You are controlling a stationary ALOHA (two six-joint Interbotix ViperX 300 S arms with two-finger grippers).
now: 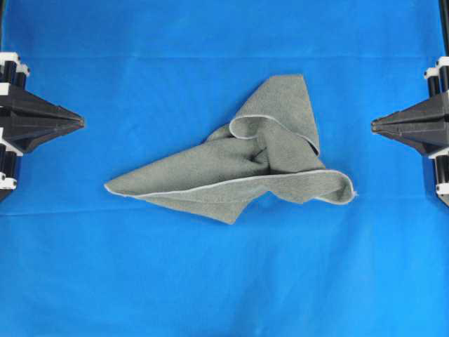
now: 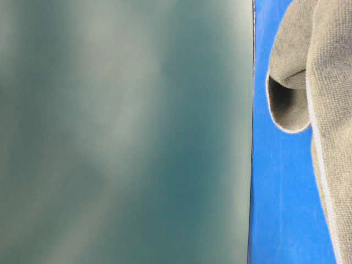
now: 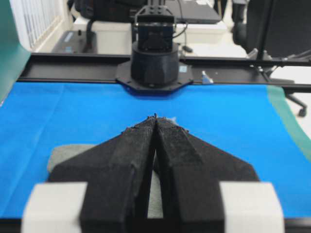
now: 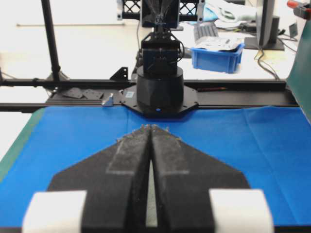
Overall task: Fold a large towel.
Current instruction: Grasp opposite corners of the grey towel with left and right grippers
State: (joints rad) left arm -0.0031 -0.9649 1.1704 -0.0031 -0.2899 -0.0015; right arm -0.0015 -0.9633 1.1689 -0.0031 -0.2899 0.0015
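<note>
The grey-green towel point(image 1: 238, 165) lies crumpled in the middle of the blue sheet, with a long point to the left and curled folds at the upper right. Its pale hem shows along the front edge. The table-level view catches a curled fold of the towel point(image 2: 324, 82) at the right. My left gripper point(image 1: 81, 122) hangs shut at the left edge, well away from the cloth, with nothing in it. My right gripper point(image 1: 374, 125) hangs shut at the right edge, also empty. In the left wrist view a bit of towel point(image 3: 65, 154) shows behind the shut left gripper point(image 3: 155, 118). The right gripper point(image 4: 152, 127) points across the sheet.
The blue sheet point(image 1: 210, 281) covers most of the table. Each wrist view shows the other arm's black base, one point(image 3: 154, 65) at the far side from the left and one point(image 4: 159, 94) from the right. A dark green blur point(image 2: 121, 132) blocks most of the table-level view.
</note>
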